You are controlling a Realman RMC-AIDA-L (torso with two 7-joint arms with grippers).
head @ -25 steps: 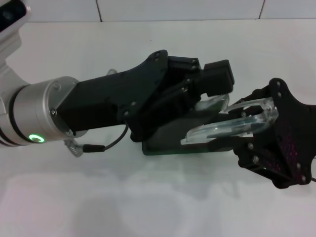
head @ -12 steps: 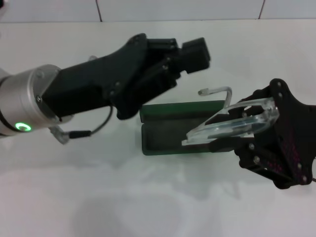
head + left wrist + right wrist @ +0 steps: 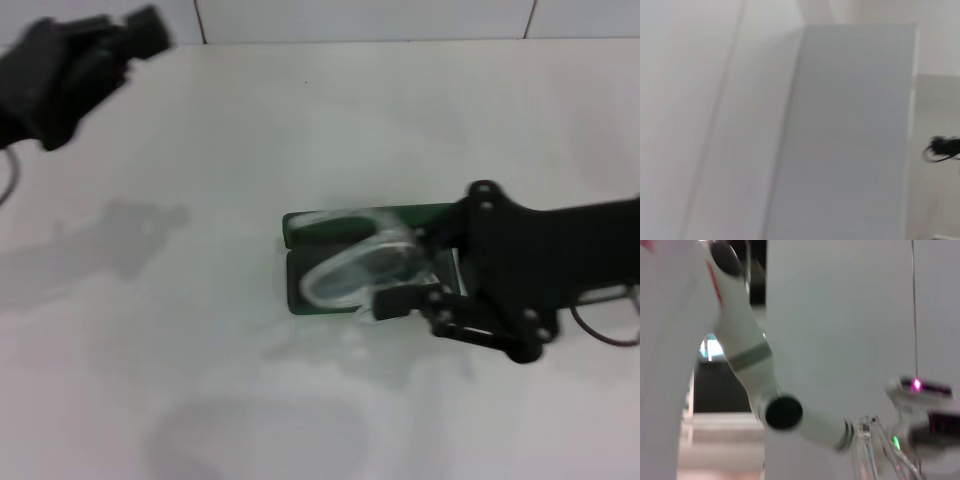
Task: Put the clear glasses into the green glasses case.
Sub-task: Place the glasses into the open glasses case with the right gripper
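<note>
Only the head view shows the work: green glasses case [image 3: 320, 270] lies open on the white table [image 3: 300, 130], clear glasses [image 3: 355, 268] held in the air above it, colourless and see-through, lens over the dark lining. Right pincer [image 3: 405, 300] is in the air above the case, holding the glasses. Left pincer [image 3: 70, 60] is far back-left, state unclear. Right wrist view shows clear arms [image 3: 865, 450] and a white robot arm.

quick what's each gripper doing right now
Left gripper: far back left, cannot tell.
Right gripper: above the case, holding the glasses.
</note>
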